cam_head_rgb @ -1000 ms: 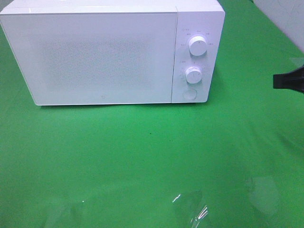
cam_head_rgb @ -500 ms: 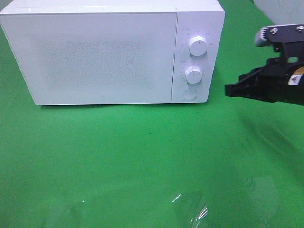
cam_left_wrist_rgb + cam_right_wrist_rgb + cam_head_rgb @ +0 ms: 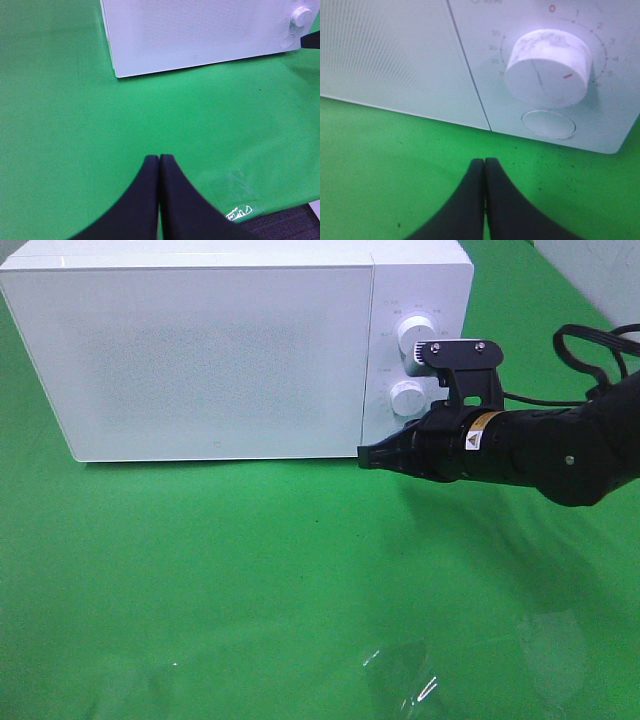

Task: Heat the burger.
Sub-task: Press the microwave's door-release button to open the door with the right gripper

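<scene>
The burger is out of view. A white microwave (image 3: 200, 350) stands at the back with its door closed; it also shows in the left wrist view (image 3: 200, 30). My right gripper (image 3: 366, 454) is shut with nothing held, its tip low in front of the seam between door and control panel. In the right wrist view its tip (image 3: 484, 163) hovers over the green cloth, just short of the round button (image 3: 548, 124) under the lower knob (image 3: 547, 67). My left gripper (image 3: 159, 160) is shut and empty over the cloth, well in front of the microwave.
A green cloth (image 3: 250, 570) covers the table. The upper knob (image 3: 415, 335) and lower knob (image 3: 407, 398) sit on the panel. A shiny clear patch (image 3: 400, 680) lies near the front edge. The right arm's black cable (image 3: 580, 340) loops behind it.
My right arm has swept in from the right edge to the microwave's lower right front, gripper staying shut. The microwave has not changed.
</scene>
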Robot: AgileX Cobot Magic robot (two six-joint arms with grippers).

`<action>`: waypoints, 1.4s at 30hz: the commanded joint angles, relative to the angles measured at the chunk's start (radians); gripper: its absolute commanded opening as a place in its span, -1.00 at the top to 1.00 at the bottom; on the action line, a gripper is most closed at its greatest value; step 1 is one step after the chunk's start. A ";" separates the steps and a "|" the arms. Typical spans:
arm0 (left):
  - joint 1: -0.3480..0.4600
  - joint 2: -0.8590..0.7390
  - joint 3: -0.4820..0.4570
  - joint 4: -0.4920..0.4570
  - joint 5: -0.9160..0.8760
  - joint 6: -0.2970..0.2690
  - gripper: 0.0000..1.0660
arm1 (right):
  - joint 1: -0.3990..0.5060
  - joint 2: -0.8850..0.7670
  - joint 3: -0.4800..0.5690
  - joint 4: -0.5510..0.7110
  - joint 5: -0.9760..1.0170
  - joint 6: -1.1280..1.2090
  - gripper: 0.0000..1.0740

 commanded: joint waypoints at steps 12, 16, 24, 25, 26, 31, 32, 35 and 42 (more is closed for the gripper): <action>0.004 -0.024 0.003 -0.001 -0.012 0.000 0.99 | -0.001 0.168 -0.067 0.156 -0.234 0.538 1.00; 0.004 -0.024 0.003 -0.001 -0.012 0.000 0.99 | -0.001 0.192 -0.067 0.219 -0.288 0.595 1.00; 0.004 -0.024 0.003 0.000 -0.012 0.001 0.99 | -0.002 0.235 -0.088 0.271 -0.321 0.689 1.00; 0.004 -0.024 0.003 0.000 -0.012 0.001 0.99 | -0.002 0.245 -0.088 0.286 -0.325 0.694 1.00; 0.004 -0.024 0.003 0.000 -0.012 0.001 0.99 | -0.002 0.245 -0.088 0.286 -0.325 0.694 1.00; 0.004 -0.024 0.003 0.000 -0.012 0.002 0.99 | -0.002 0.262 -0.090 0.316 -0.403 0.696 1.00; 0.004 -0.024 0.003 0.000 -0.012 0.002 0.99 | -0.002 0.263 -0.091 0.333 -0.424 0.698 1.00; 0.004 -0.024 0.003 0.000 -0.012 0.002 0.99 | -0.002 0.264 -0.097 0.350 -0.423 0.698 1.00; 0.004 -0.024 0.003 0.000 -0.012 0.002 0.99 | -0.002 0.281 -0.115 0.367 -0.491 0.701 1.00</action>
